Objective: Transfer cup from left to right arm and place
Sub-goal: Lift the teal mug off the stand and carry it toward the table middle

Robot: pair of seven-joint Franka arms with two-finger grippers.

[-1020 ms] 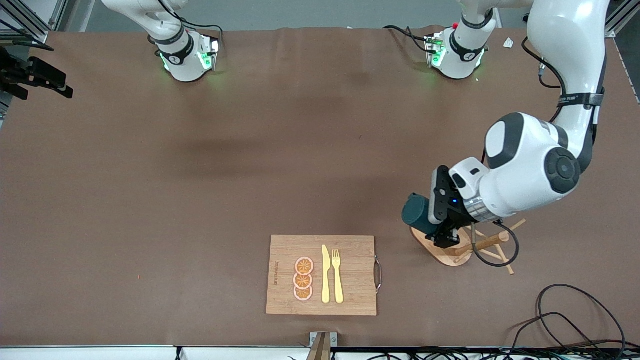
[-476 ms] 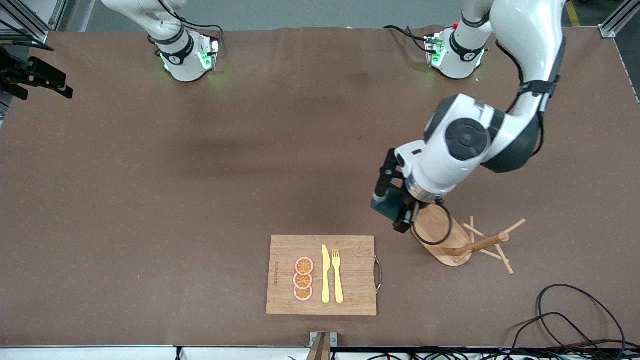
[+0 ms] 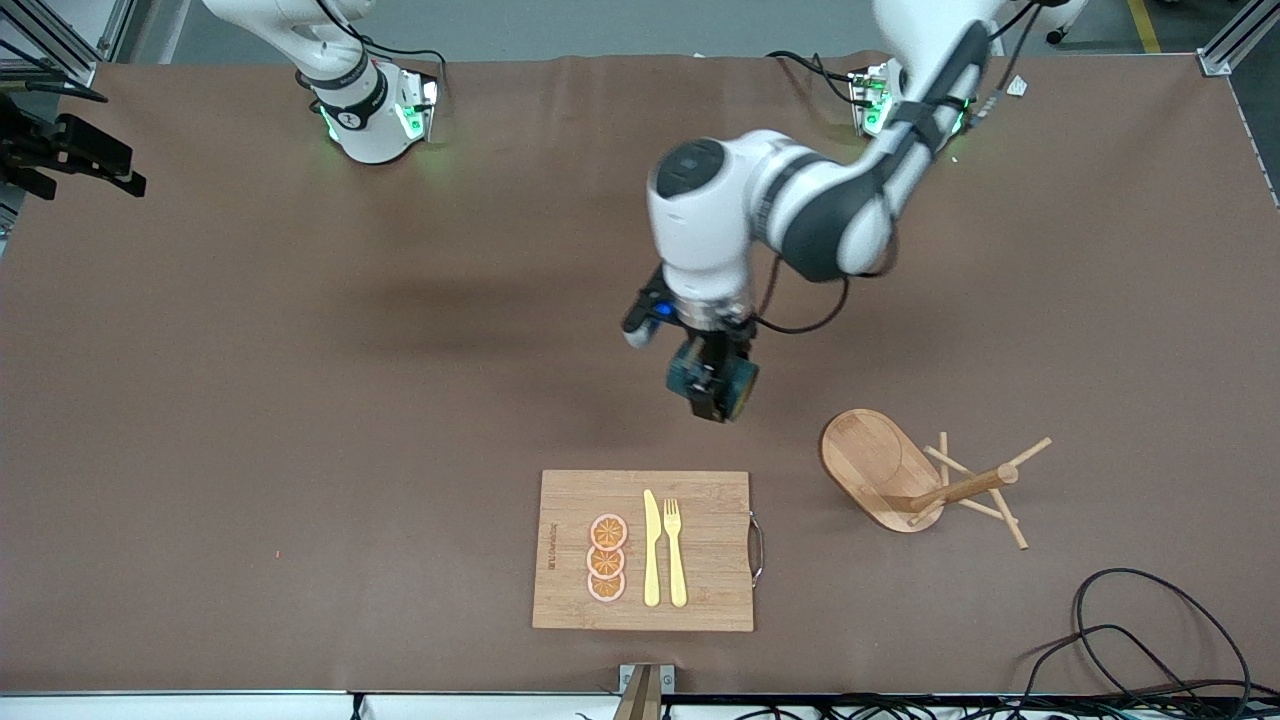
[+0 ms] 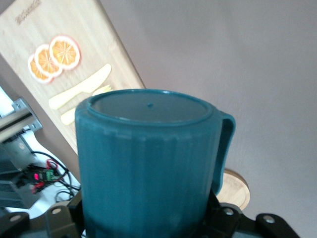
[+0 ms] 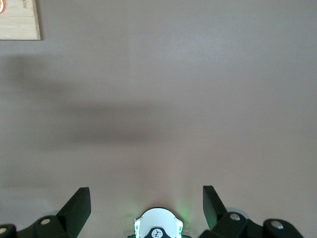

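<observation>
On the brown table [image 3: 300, 400], a wooden board [image 3: 700, 490] lies near the camera edge.

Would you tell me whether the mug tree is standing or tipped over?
Standing: the mug tree is upright, its base flat on the table.

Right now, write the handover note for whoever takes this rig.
Left gripper: shut on the cup, up in the air over bare table between the board and the arm bases. In the left wrist view the cup shows its handle to one side.
Right gripper: open, empty, waiting over bare table near its own base.
Mug tree: standing upright on the table toward the left arm's end, no cup on it.
Done: cup picked up.
Left: hand the cup to the right gripper, then place it.
</observation>
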